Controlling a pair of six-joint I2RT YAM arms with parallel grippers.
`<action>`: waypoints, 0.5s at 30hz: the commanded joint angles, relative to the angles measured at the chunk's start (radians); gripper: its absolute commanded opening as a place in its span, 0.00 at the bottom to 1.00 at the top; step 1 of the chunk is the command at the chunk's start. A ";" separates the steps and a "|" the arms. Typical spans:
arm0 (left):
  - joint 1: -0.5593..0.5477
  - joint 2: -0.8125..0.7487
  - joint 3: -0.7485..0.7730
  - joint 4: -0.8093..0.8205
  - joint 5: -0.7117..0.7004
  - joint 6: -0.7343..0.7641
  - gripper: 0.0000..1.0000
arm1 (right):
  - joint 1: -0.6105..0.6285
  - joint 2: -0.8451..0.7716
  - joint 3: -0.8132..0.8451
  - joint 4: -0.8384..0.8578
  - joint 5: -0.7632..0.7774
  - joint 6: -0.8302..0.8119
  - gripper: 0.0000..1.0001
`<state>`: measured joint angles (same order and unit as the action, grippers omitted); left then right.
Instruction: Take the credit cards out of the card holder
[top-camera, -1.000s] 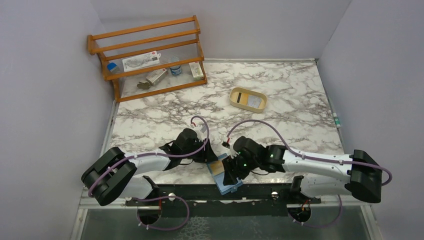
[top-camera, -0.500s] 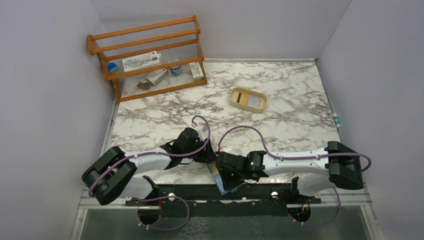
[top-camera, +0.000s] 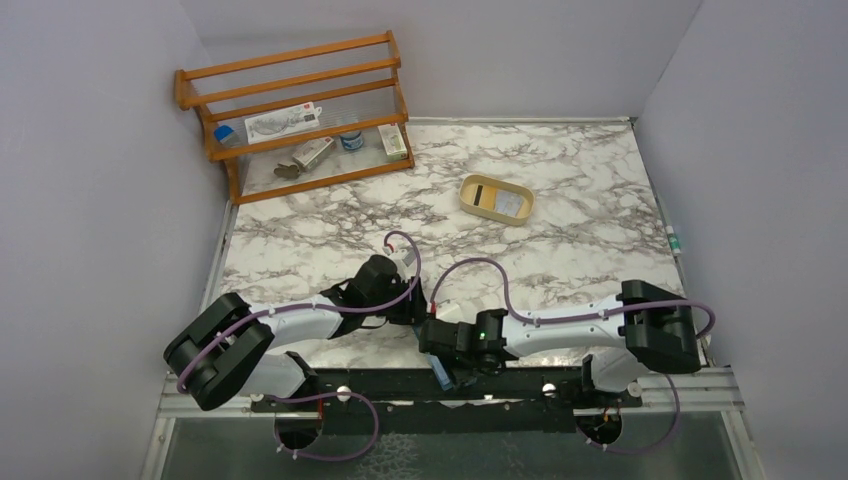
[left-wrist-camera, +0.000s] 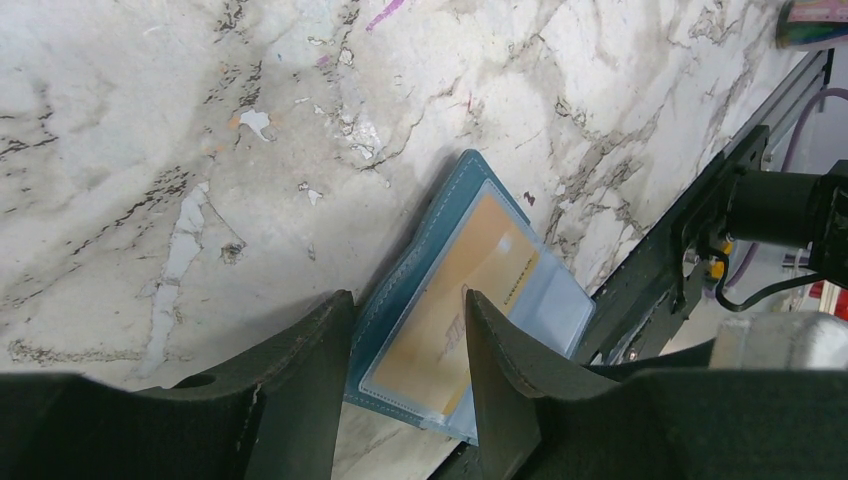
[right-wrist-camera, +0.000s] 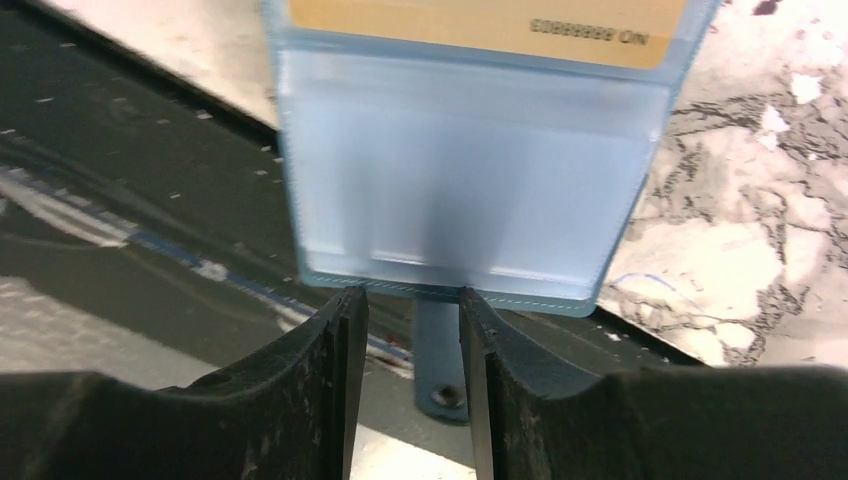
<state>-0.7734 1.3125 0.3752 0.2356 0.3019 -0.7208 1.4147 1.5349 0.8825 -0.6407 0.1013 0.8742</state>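
Note:
The teal card holder (left-wrist-camera: 400, 300) lies open at the table's near edge, half over the black rail (right-wrist-camera: 120, 150). A tan credit card (left-wrist-camera: 455, 300) sits under its clear sleeve (right-wrist-camera: 460, 170). My left gripper (left-wrist-camera: 405, 297) is open and straddles the holder's inner corner, one fingertip (left-wrist-camera: 475, 310) over the tan card. My right gripper (right-wrist-camera: 408, 296) is open at the overhanging edge. The snap tab (right-wrist-camera: 440, 350) hangs between its jaws, close to the right finger, unclamped. From above, the card holder (top-camera: 444, 370) is mostly hidden under the right gripper (top-camera: 445, 350) beside the left gripper (top-camera: 418, 318).
A tan tray (top-camera: 470, 200) at the back middle holds a dark-striped card and a pale one. A wooden rack (top-camera: 300, 110) with small items stands at the back left. The table's near edge (top-camera: 400, 385) is a black rail right under the holder.
The right arm has lowered and turned its gripper, shifting it slightly toward the near edge, onto the holder's overhanging side. The left gripper has stayed put.

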 joint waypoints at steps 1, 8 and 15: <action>0.000 0.021 0.003 -0.080 -0.044 0.023 0.47 | 0.009 0.043 0.004 -0.078 0.101 0.028 0.43; 0.000 0.013 0.001 -0.086 -0.040 0.022 0.47 | 0.006 0.101 -0.016 -0.089 0.162 0.024 0.40; 0.000 -0.007 -0.012 -0.084 -0.029 0.003 0.47 | -0.012 0.163 -0.030 -0.025 0.160 0.000 0.02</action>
<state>-0.7734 1.3128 0.3794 0.2264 0.3019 -0.7216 1.4185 1.6012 0.8963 -0.6895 0.1711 0.8875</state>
